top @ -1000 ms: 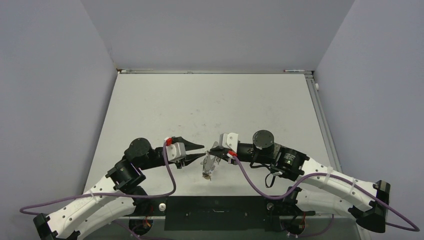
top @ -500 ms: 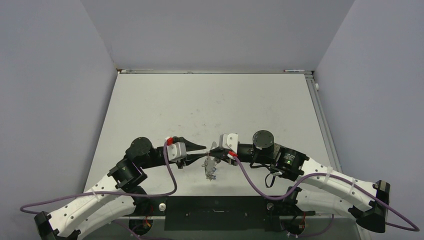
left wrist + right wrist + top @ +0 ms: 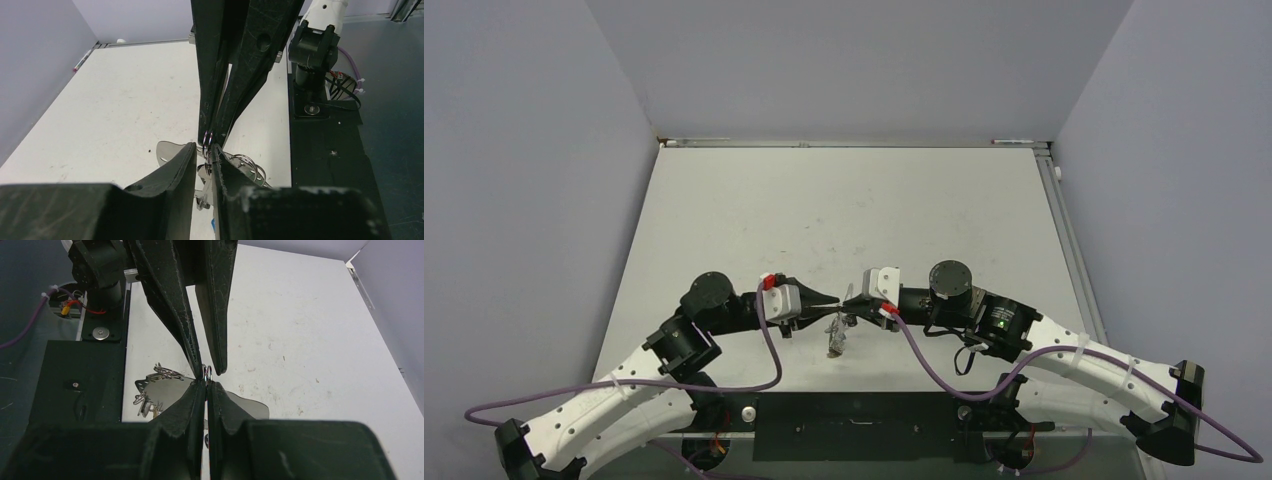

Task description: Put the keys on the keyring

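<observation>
A thin silver keyring point(image 3: 208, 138) sits edge-on where the two grippers meet, well above the table's near middle. My right gripper point(image 3: 206, 382) is shut on it, and a short arc of wire point(image 3: 208, 372) sticks out past the tips. My left gripper point(image 3: 204, 147) faces it tip to tip. Its jaws straddle the same wire with a narrow gap left, so it is open. A bunch of keys point(image 3: 836, 342) hangs just below the two grippers. In the right wrist view the keys point(image 3: 145, 402) show to the left of my fingers.
A flat silver plate point(image 3: 162, 387) with small holes and a few extra split rings point(image 3: 245, 162) belong to the same bunch. The black base plate point(image 3: 854, 412) and both arm mounts lie on the near side of the bunch. Grey walls enclose the white table point(image 3: 854, 200).
My left gripper has moved slightly right, and its jaws have narrowed around the keyring. The hanging keys have swung slightly. The right gripper has stayed put.
</observation>
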{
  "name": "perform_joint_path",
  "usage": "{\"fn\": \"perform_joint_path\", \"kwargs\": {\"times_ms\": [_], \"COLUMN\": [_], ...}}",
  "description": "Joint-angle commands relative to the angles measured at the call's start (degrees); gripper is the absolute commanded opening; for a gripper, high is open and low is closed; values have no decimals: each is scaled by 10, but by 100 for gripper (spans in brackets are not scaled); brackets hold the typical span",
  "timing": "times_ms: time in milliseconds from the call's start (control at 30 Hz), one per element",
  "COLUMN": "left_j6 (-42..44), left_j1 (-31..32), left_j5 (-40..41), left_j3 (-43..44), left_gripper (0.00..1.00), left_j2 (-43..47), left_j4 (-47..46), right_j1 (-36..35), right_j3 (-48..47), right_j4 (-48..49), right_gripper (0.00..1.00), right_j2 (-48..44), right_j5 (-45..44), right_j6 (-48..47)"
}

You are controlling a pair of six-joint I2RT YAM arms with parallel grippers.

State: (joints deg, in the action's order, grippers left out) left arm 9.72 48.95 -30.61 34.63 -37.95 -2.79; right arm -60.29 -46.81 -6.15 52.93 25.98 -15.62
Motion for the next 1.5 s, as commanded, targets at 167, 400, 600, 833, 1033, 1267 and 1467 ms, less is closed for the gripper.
{"fn": "perform_joint_path", "kwargs": {"times_ms": [167, 400, 600, 833, 1033, 1267, 1467], "left_j6": [2, -3, -7, 3, 12, 19, 19], "left_j1": [-3, -3, -4, -4, -4, -4, -3], "left_j5": [-29, -44, -14, 7, 12, 16, 21], "left_j3": [9, 12, 10, 22, 25, 29, 29], "left_gripper": [8, 0, 0, 0, 0, 0, 0], "left_j2": [-7, -11, 0, -2, -8, -15, -15], "left_j4": [-6, -5, -9, 14, 25, 45, 47], "right_j1": [3, 3, 2, -3, -14, -22, -23], "right_j3": [-15, -14, -14, -40, -71, -110, -119], "right_j4": [51, 57, 52, 1, -48, -116, -133], "right_gripper": [5, 5, 7, 40, 40, 36, 34], "right_j2": [-15, -17, -11, 12, 22, 48, 70], "right_j5": [15, 19, -1, -37, -76, -64, -52], "right_j6": [2, 5, 13, 5, -11, -36, -39]}}
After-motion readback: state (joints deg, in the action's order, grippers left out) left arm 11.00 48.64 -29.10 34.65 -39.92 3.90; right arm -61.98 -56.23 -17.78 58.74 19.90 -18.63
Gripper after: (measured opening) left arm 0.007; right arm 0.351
